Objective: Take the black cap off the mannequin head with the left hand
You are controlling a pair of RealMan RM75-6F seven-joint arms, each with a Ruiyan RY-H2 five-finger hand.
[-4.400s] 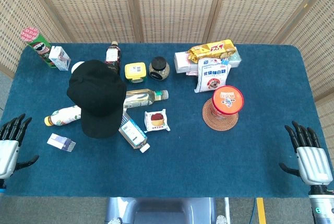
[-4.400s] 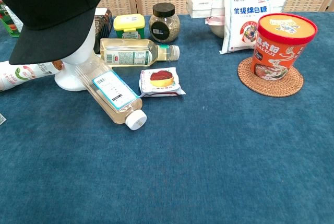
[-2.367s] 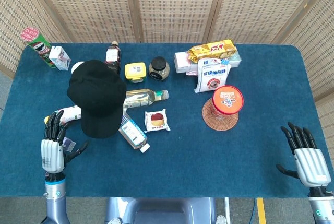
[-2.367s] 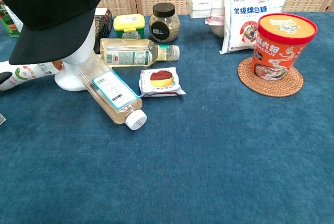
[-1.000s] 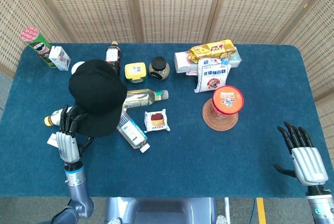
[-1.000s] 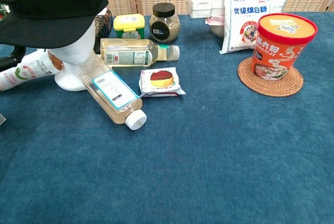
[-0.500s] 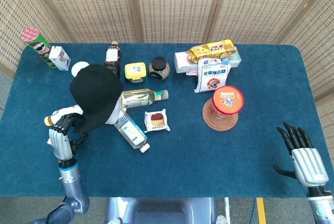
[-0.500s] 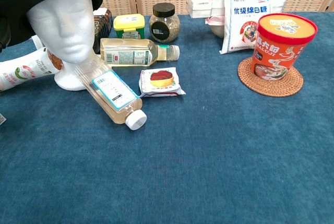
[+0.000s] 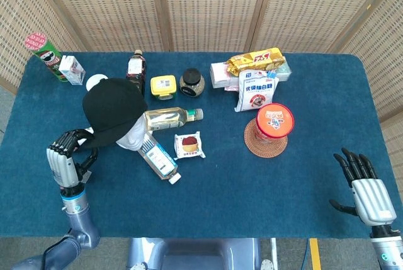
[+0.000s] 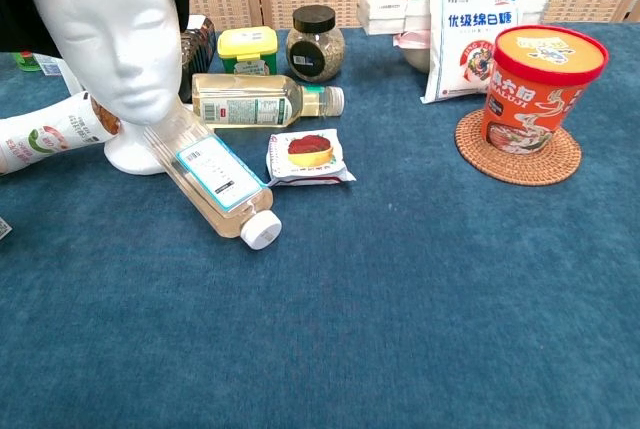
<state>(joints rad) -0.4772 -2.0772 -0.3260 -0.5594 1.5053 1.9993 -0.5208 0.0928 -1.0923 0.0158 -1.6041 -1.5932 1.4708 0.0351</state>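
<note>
The black cap (image 9: pixel 113 111) is tipped up and back over the white mannequin head (image 9: pixel 133 136) at the table's left side. My left hand (image 9: pixel 66 158) sits just left of it, fingers curled around the brim's edge. In the chest view the mannequin head (image 10: pixel 115 39) shows its whole bare face, with the black cap (image 10: pixel 25 14) only at the top left corner; the left hand is out of that view. My right hand (image 9: pixel 368 193) hovers at the table's front right corner, fingers spread, holding nothing.
A clear bottle (image 9: pixel 158 158) leans against the mannequin's base, with a green tea bottle (image 9: pixel 170 118) and a snack pack (image 9: pixel 189 145) to its right. A cup of noodles (image 9: pixel 274 121) stands on a woven coaster. Jars, bags and a chip can (image 9: pixel 45 53) line the back.
My left hand came in from the front left edge, took the brim and lifted it up and leftward. The mannequin's face, once covered, is now bare. The right hand barely moved.
</note>
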